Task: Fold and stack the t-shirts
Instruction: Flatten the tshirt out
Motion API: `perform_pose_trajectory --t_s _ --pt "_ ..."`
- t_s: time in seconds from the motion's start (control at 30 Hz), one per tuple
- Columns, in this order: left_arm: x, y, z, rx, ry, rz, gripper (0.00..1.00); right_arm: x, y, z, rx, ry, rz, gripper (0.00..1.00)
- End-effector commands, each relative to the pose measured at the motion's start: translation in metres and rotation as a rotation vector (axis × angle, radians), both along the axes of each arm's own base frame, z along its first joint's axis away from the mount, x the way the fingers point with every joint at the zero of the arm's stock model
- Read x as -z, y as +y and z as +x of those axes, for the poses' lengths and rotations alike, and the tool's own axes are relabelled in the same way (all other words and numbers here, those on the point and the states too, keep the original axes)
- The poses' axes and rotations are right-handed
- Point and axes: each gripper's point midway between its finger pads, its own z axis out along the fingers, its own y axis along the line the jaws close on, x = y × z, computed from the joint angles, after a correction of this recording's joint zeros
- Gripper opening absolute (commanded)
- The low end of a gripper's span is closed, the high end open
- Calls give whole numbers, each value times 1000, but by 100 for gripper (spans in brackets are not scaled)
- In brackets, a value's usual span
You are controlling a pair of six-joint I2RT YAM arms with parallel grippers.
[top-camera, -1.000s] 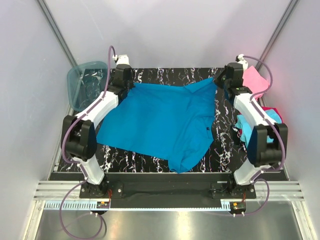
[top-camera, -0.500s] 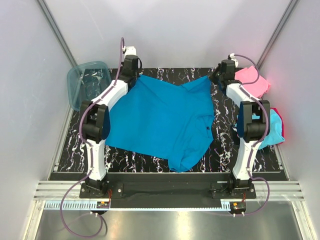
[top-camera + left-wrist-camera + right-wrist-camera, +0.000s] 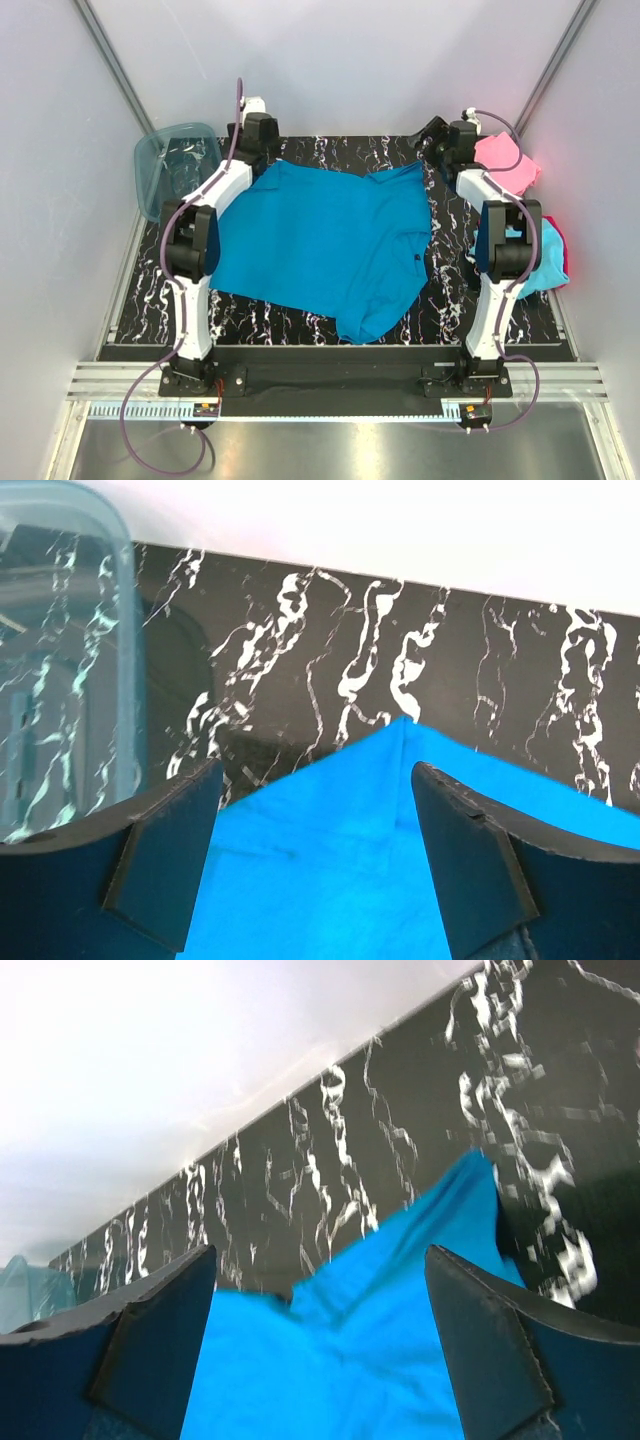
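Teal t-shirt (image 3: 330, 245) is spread on the desk (image 3: 330, 150), its far corners seen between the released jaws of left pincer (image 3: 315, 810) and right pincer (image 3: 318, 1290); nothing is gripped. Pink shirt (image 3: 505, 165) is seen far right.

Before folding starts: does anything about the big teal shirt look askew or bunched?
Yes. The teal-blue t-shirt lies crooked on the table, and its right side is doubled over itself in rumpled folds rather than flat. The left gripper and right gripper hover open over its far corners.
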Motion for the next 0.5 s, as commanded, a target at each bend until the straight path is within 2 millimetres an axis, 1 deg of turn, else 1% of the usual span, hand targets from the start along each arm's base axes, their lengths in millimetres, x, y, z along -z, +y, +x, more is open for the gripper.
perform_pose_trajectory --t_s 0.0,0.03,0.07,0.1,0.13,0.17,0.2,0.23,0.27,0.3,0.33,0.37,0.4,0.43,0.47 --pt "-100 4 -19 -9 -186 -75 80 -104 1 -26 1 -201 24 91" --pt "-96 3 -28 -7 -166 -83 80 -113 1 -35 10 -202 22 91" --pt "-116 0 -38 15 -192 -110 79 -140 0 -51 19 -239 18 91" --pt "-120 -5 -47 31 -186 -128 79 -128 0 -67 28 -186 7 91" --pt "-119 -8 -56 37 -168 -154 78 -150 0 -85 48 -211 1 90" --pt "-124 -11 -71 51 -163 -175 78 -150 0 -97 58 -201 -1 91" --pt "-124 -20 -81 70 -154 -191 78 -126 3 -115 50 -137 -5 91" --pt "-122 -25 -90 75 -145 -217 78 -122 0 -127 86 -124 -1 91" --pt "-116 -29 -106 84 -130 -226 77 -137 9 -147 70 -156 11 90" --pt "-114 -41 -116 107 -122 -238 77 -107 14 -164 70 -91 26 91" --pt "-113 -45 -127 113 -119 -262 77 -110 14 -179 85 -102 34 91" --pt "-94 -50 -137 123 -78 -269 77 -99 26 -191 65 -80 36 91" --pt "-83 -59 -147 139 -53 -279 77 -67 27 -206 75 -13 28 91" --pt "-81 -62 -155 140 -51 -308 77 -62 24 -214 105 -13 12 91" --pt "-74 -63 -160 138 -40 -314 77 -50 21 -220 117 8 -2 91"
